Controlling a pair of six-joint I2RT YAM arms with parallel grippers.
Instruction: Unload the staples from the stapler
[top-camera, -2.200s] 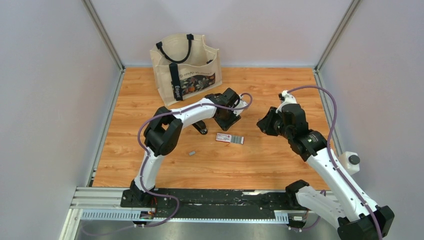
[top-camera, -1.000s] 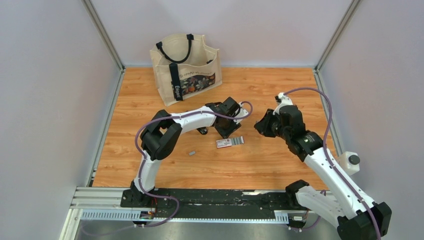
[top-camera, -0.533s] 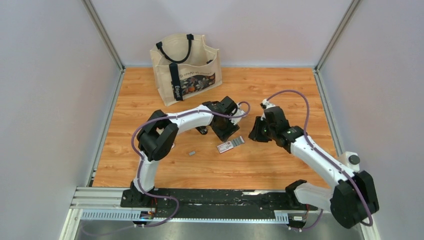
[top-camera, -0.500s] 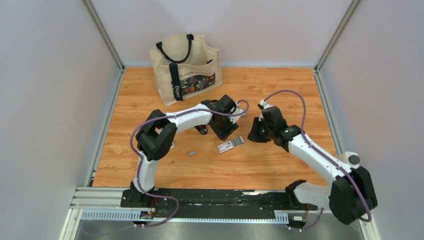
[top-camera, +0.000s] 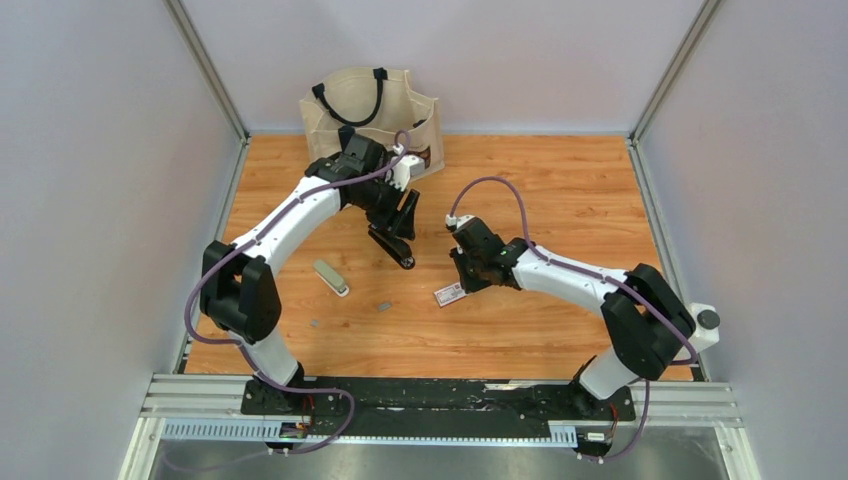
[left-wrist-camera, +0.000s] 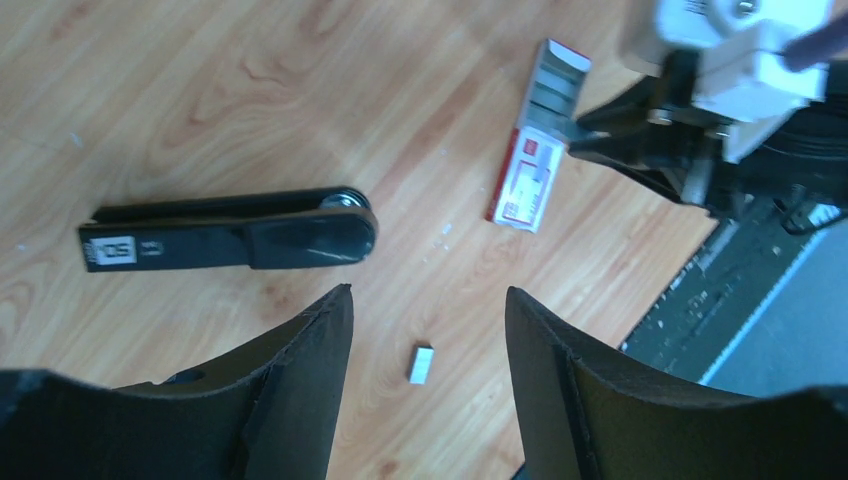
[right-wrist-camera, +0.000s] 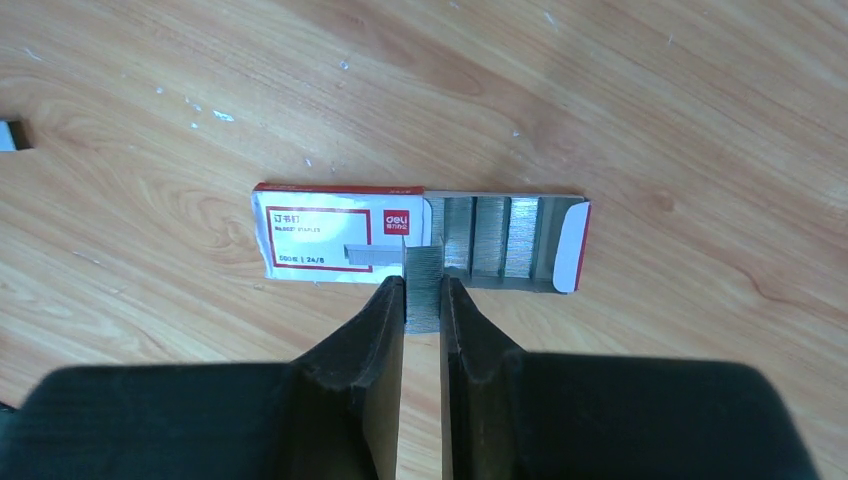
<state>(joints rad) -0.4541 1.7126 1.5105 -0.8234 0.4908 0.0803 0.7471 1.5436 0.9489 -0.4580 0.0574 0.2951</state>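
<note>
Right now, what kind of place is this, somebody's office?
Probably a robot test booth, not an office: a left arm and right arm mounted on a metal rail, with plain walls boxing in a wooden table.

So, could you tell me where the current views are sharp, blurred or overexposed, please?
Top external: evenly lit, sharp throughout. Left wrist: left fingers dark and soft, the white housing at top right blurred. Right wrist: the red-and-white box crisp, print readable; right fingers soft-edged.
</note>
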